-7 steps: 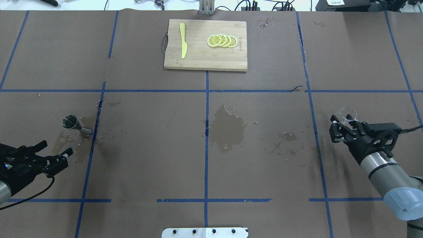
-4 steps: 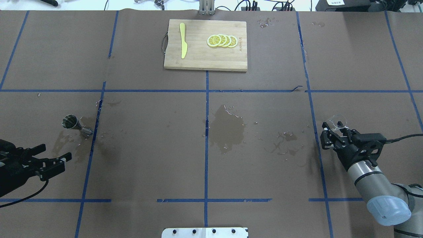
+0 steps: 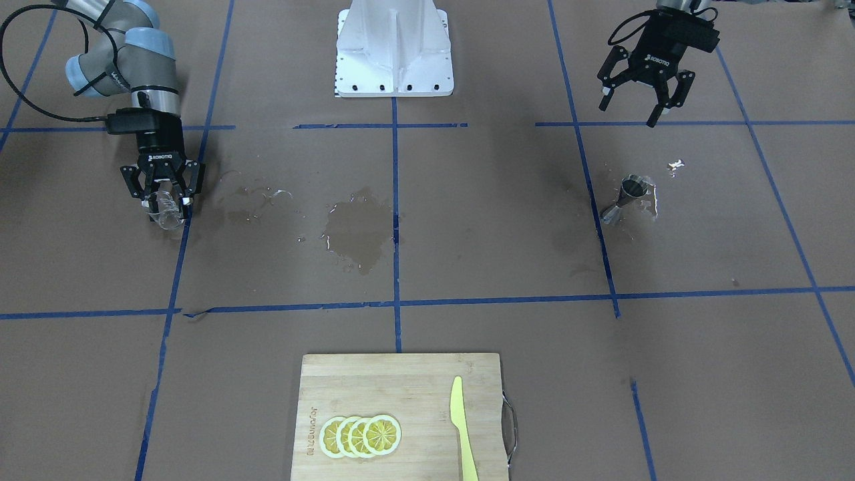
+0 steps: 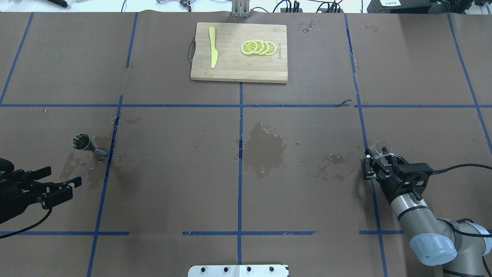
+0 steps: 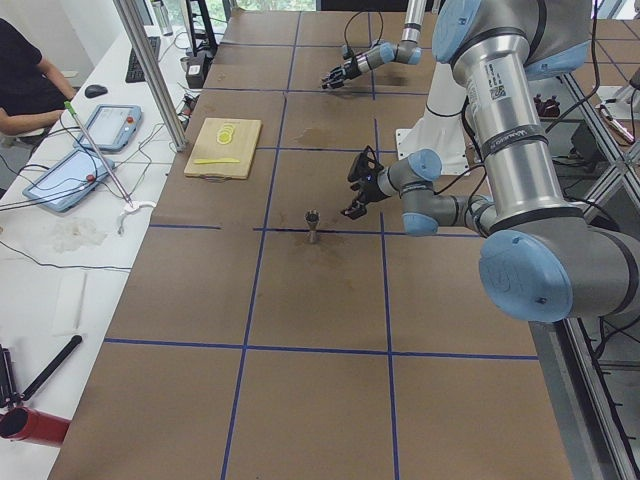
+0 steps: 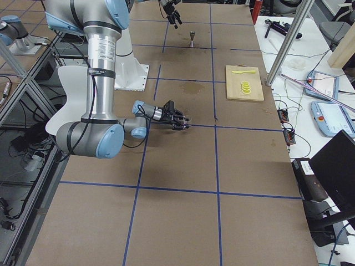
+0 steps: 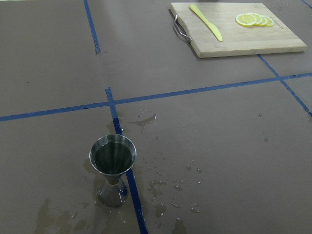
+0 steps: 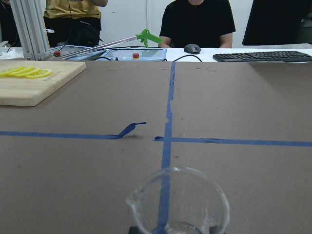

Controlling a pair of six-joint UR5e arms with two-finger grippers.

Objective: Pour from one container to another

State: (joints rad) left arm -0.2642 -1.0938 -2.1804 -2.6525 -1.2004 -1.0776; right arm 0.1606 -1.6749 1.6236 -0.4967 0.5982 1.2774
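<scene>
A steel jigger stands upright on the wet table at the left, with liquid showing in its cup. My left gripper is open with nothing in it, a short way back from the jigger on the near side. A clear glass beaker is at the right, and my right gripper is shut on it, low over the table by a blue tape line. In the right wrist view the beaker looks nearly empty, with only droplets inside.
A wooden cutting board at the far middle carries lemon slices and a yellow knife. A wet patch darkens the table's centre, with smaller splashes right of it. People sit behind the far edge.
My right arm has moved left and nearer to the robot's base, carrying the beaker. The open left gripper has drawn back a little from the jigger.
</scene>
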